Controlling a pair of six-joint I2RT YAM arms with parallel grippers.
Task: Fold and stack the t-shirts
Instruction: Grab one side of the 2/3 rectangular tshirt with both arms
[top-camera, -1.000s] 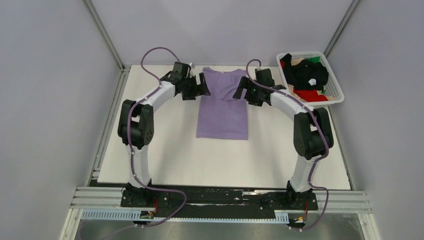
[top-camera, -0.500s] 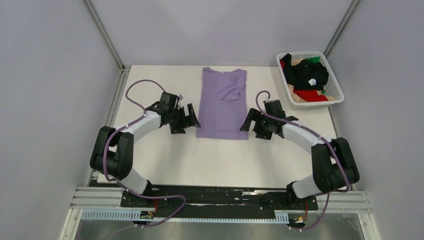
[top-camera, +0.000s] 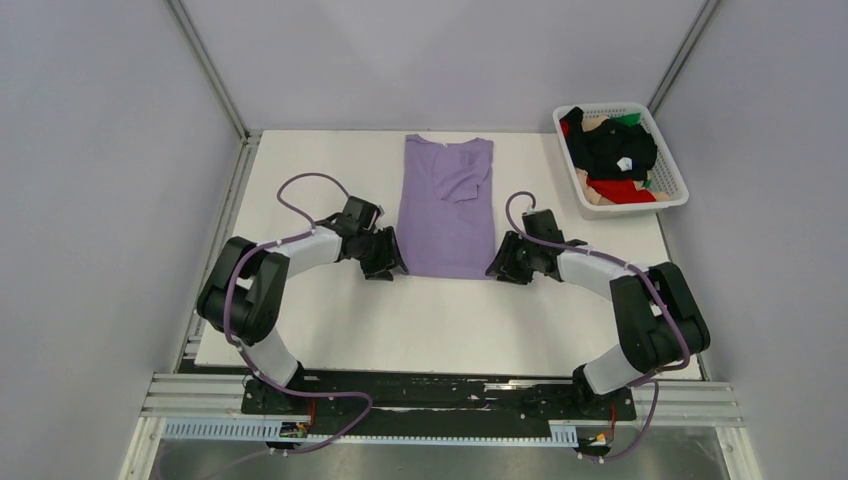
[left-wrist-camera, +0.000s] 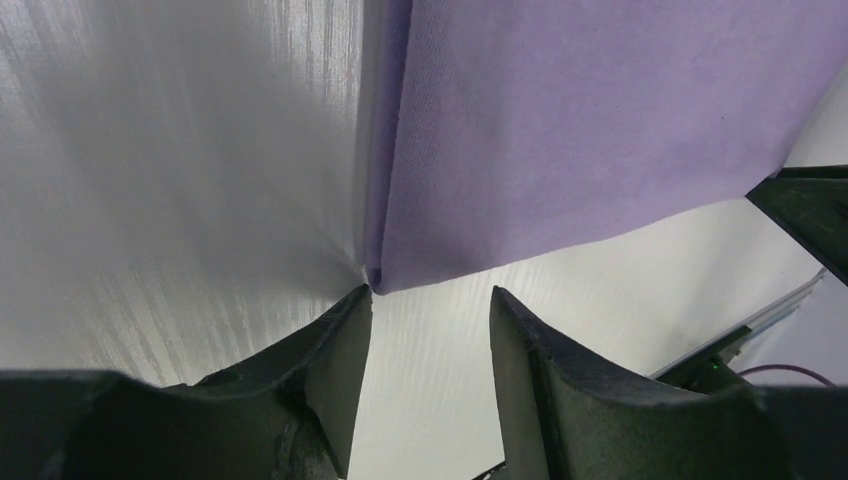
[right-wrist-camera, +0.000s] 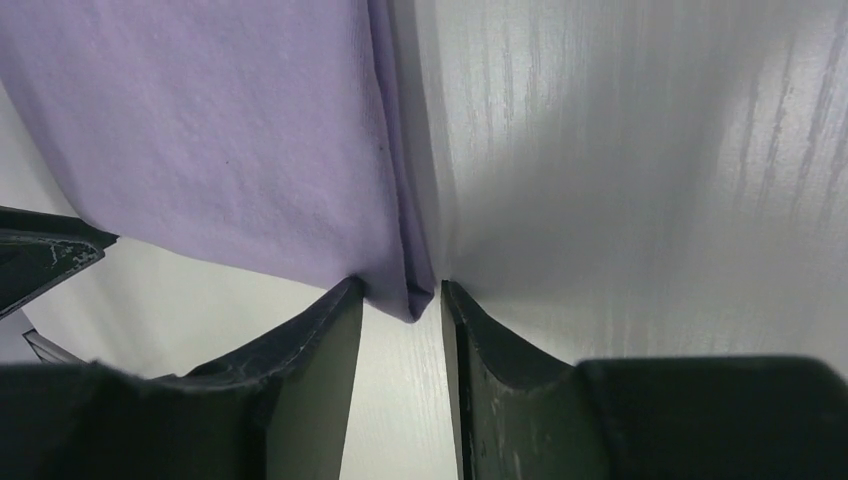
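Symmetrically, left arm (top-camera: 300, 245) and right arm (top-camera: 590, 268) curl inward to lavender t-shirt (top-camera: 445, 210) corners.

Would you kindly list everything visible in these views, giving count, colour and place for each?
lavender t-shirt: one, lavender-purple, lying flat with its sleeves folded in, middle to far part of the table.
t-shirts in the basket: a heap, black, red, beige and green; the count cannot be told.
basket: one, white lattice, far right corner of the table.
table: one, white, enclosed by grey walls.
left arm: one, white and black with a purple cable, left of the shirt.
right arm: one, same colours, right of the shirt.
left gripper: one, black, jaws apart at the shirt's near left hem corner.
right gripper: one, black, jaws apart around the near right hem corner.
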